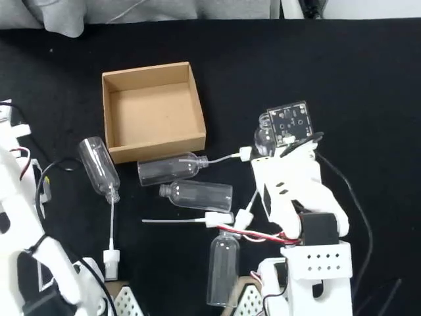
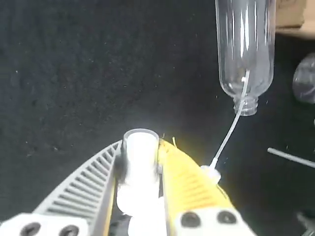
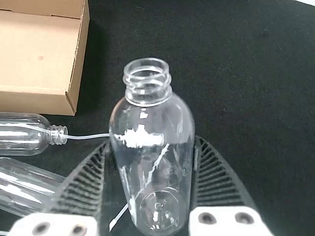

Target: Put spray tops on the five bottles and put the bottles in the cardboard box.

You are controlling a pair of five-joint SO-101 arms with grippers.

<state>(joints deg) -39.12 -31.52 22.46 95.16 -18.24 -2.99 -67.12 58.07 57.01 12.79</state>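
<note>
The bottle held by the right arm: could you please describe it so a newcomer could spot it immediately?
Start at the cardboard box, then look to its right in the high view. There a clear bottle sits between the right gripper's fingers. Unlike the four bottles lying loose on the table, it alone is gripped.

The table (image 1: pixel 368 79) is plain black. The cardboard box (image 1: pixel 158 146), upper left of centre in the high view, is plain tan-brown. The bottle (image 3: pixel 150 157) is clear and colourless, set between the right gripper's (image 3: pixel 151 145) black ribbed fingers (image 3: pixel 216 177). The left gripper (image 2: pixel 140 147) has one grey ribbed finger and one yellow, around a white spray top (image 2: pixel 139 167). The arms (image 1: pixel 293 187) are white. Red wires (image 1: pixel 256 235) cross the lower middle of the high view.
</note>
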